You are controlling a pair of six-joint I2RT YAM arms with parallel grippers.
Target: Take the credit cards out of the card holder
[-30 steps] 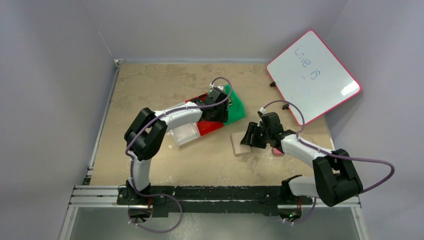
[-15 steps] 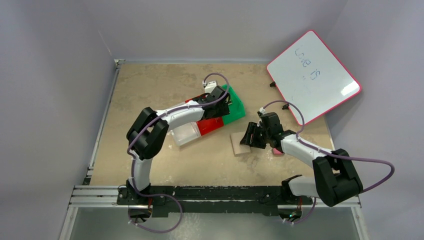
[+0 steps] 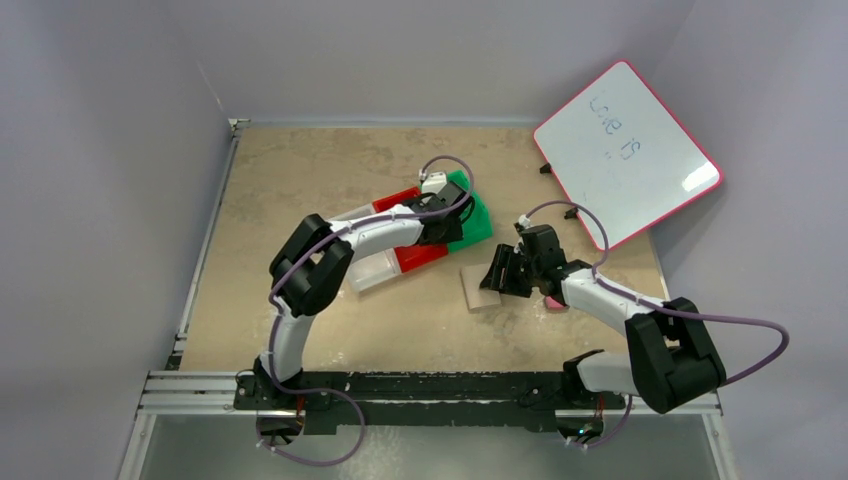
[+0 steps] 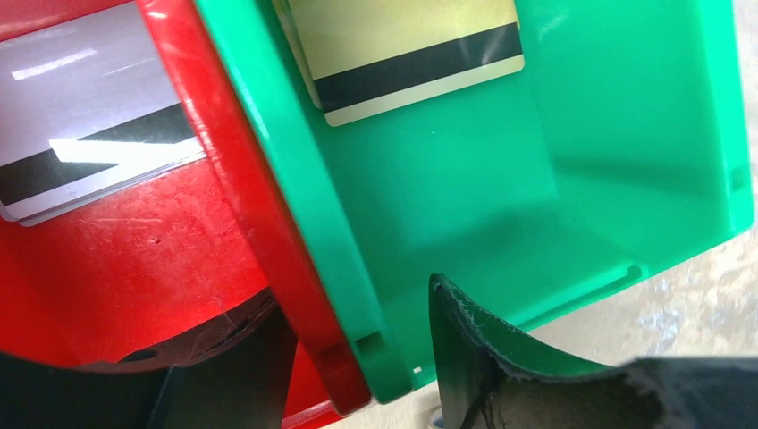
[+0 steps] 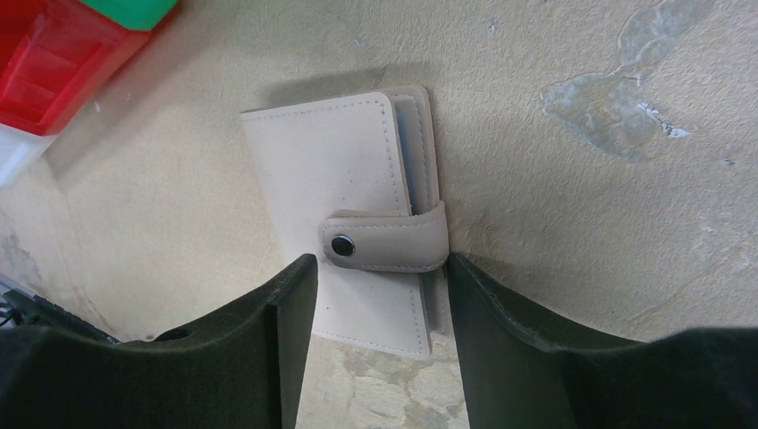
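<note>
The left end effector [image 4: 356, 299] sits further right along the bins than a second ago, and the arm's elbow has swung right with it. Its two black fingers stand apart, one down in the red bin [image 4: 116, 259] and the other in the green bin [image 4: 501, 179], with the bins' touching side walls between them. A sliver of green floor shows between the green wall and the finger on that side. Both bins are glossy moulded plastic with thick rounded rims, and the red floor is finely scratched.

A gold card [image 4: 411, 54] lies flat on the green floor, thin and round-cornered, with a black stripe across it. A silver card [image 4: 89, 134] with the same stripe lies in the red bin, with a second card edge showing under it.

The right end effector [image 5: 380, 259] has not moved. Its fingers are apart and flank the near end of the wallet [image 5: 331, 170]; I cannot tell whether they touch it. The wallet lies closed and flat on the table [image 3: 300, 170] where it was, just in front of the green bin. It is pale beige, smooth and stitched round the edge. A strap [image 5: 393, 239] wraps over its open side and fastens on a dark round snap [image 5: 341, 245].

The table is mottled beige with pale worn patches. A clear bin [image 3: 372, 268] adjoins the red one, and a pink-framed whiteboard [image 3: 625, 150] leans at the far right.
</note>
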